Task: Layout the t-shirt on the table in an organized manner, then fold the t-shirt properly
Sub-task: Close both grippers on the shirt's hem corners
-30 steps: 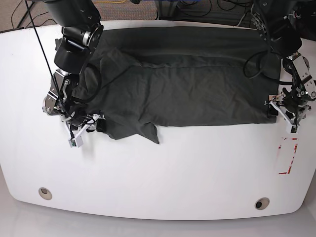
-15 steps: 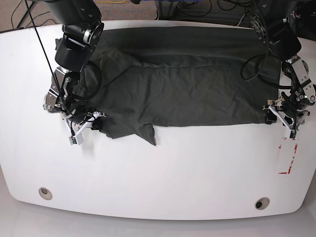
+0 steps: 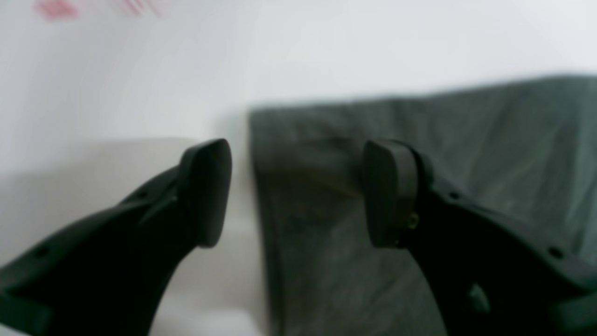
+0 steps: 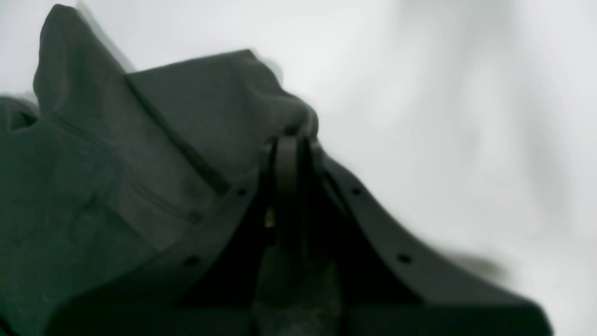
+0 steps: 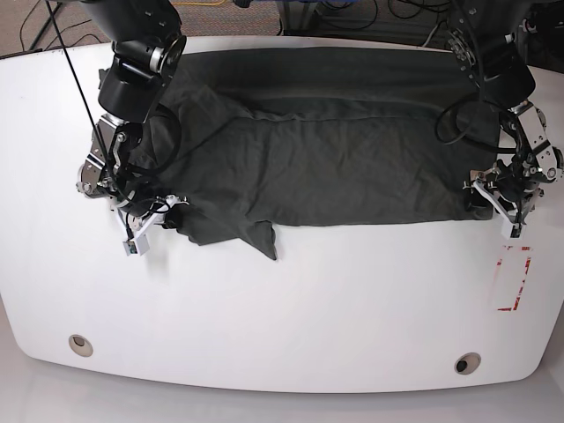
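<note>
The dark charcoal t-shirt lies spread across the back half of the white table, with a pointed flap hanging toward the front left. My right gripper is shut on a fold of the shirt's left front edge; in the right wrist view the cloth bunches over the closed jaws. My left gripper is open at the shirt's right front corner. In the left wrist view one finger is over the cloth, the other over bare table.
A red-and-white marking lies on the table just in front of the left gripper. Two round grommet holes sit near the front edge. Cables lie on the floor beyond the back edge.
My left gripper has moved only slightly at the shirt's right front corner. My right gripper has closed on the cloth, staying almost in place.
</note>
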`<move>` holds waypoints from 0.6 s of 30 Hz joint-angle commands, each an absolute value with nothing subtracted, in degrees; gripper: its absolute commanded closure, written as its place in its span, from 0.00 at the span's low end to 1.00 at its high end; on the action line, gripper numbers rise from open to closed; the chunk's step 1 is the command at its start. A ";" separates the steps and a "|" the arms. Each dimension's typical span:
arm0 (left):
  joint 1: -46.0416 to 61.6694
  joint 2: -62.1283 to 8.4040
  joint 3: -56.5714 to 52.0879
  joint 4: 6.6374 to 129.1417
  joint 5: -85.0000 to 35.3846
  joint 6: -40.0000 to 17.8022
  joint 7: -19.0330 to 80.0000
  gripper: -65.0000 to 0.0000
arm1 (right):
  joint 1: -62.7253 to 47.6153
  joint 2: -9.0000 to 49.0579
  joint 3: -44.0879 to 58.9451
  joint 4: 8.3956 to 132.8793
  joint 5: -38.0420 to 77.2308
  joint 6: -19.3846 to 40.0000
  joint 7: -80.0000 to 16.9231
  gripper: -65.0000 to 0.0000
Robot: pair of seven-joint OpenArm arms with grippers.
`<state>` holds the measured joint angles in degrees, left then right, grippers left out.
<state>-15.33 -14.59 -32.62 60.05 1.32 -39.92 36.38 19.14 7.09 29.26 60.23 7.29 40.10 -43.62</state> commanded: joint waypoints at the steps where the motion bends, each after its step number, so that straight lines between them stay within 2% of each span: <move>1: -16.84 -15.52 -32.66 60.62 0.84 -40.00 34.95 0.36 | 19.91 7.43 29.23 60.97 6.11 40.00 -44.53 1.00; 14: -16.75 -15.60 -32.75 60.53 2.68 -38.64 34.42 0.37 | 19.91 7.43 29.23 60.97 6.11 40.00 -44.53 1.00; 16: -16.75 -15.52 -32.66 60.53 2.68 -38.64 34.42 0.41 | 19.91 7.43 29.23 60.97 6.11 40.00 -44.53 1.00; 18: -16.75 -15.43 -31.96 60.53 2.59 -38.64 34.42 0.53 | 19.91 7.43 29.23 60.97 6.11 40.00 -44.53 1.00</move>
